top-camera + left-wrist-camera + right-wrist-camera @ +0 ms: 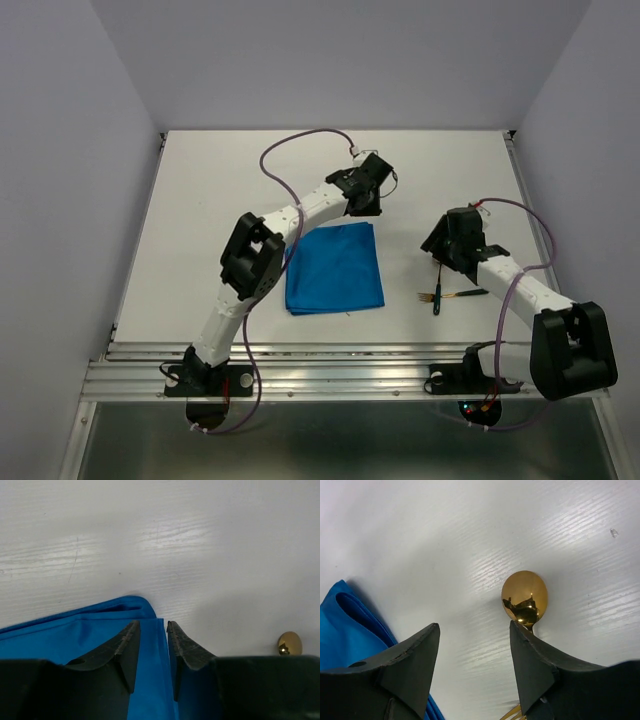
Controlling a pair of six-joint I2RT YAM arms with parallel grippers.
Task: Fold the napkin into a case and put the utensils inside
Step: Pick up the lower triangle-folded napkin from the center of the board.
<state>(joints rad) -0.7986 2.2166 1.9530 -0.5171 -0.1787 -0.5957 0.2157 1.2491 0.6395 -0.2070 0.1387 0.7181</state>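
**A:** Start left of the napkin (335, 268). How much room is there?

**B:** A broad stretch of white table (195, 210) lies left of it, and more lies beyond its far edge. In the overhead view the left arm's dark elbow (252, 258) sits just beside the napkin's left edge.

**A:** And the cloth itself?

**B:** It is folded flat into a rectangle, longer front to back than across. Its near edge is close to the metal rails (340, 372). At its far right corner the stacked layers show as a rounded fold.

**A:** The left gripper (153, 625)?

**B:** It is right at that far right corner, over the napkin's right edge. Its fingers (127, 647) stand close together with a narrow strip of blue between them. I cannot tell whether they pinch the cloth.

**A:** What is right of the napkin?

**B:** A strip of white table, then the right gripper (474, 627), set low with its jaws well apart and nothing between them. The spoon (525, 592) has its gold bowl just at the tip of the finger farther from the napkin. The fork (455, 294) lies crosswise with its tines toward the napkin, and the spoon's dark handle crosses it just behind them. Both rest on the table, apart from the napkin's right edge.
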